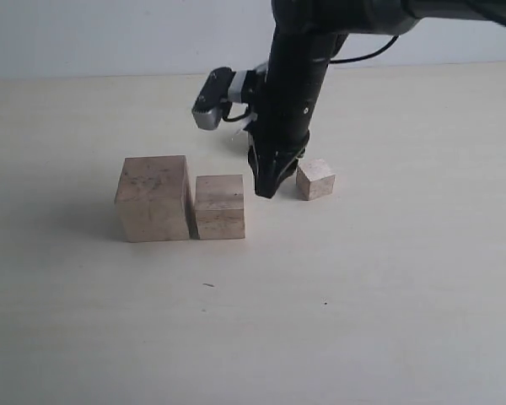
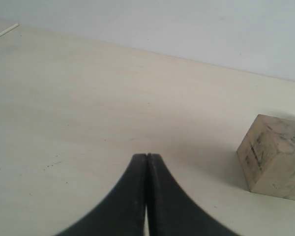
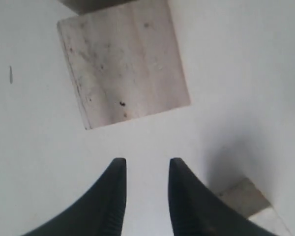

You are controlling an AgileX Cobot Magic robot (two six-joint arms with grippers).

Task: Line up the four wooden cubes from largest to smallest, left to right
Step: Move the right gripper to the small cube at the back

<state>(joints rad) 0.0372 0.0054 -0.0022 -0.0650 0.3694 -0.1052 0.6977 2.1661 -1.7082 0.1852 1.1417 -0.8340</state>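
Observation:
Three of the wooden cubes show in the exterior view. The largest cube (image 1: 153, 198) stands at the left, with a mid-sized cube (image 1: 220, 207) just to its right. A small cube (image 1: 315, 179) lies further right, turned at an angle. My right gripper (image 1: 266, 191) points down between the mid-sized and small cubes, open and with nothing between its fingers. Its wrist view shows the gripper (image 3: 146, 164) over bare table, the mid-sized cube (image 3: 123, 64) ahead and the small cube (image 3: 247, 195) beside one finger. My left gripper (image 2: 147, 156) is shut and empty, a cube (image 2: 275, 157) off to one side.
The pale table (image 1: 363, 295) runs wide in front of and to the right of the cubes. The right arm (image 1: 295, 76) comes down from the top and hides the table behind it. A pale wall (image 1: 110, 34) backs the table.

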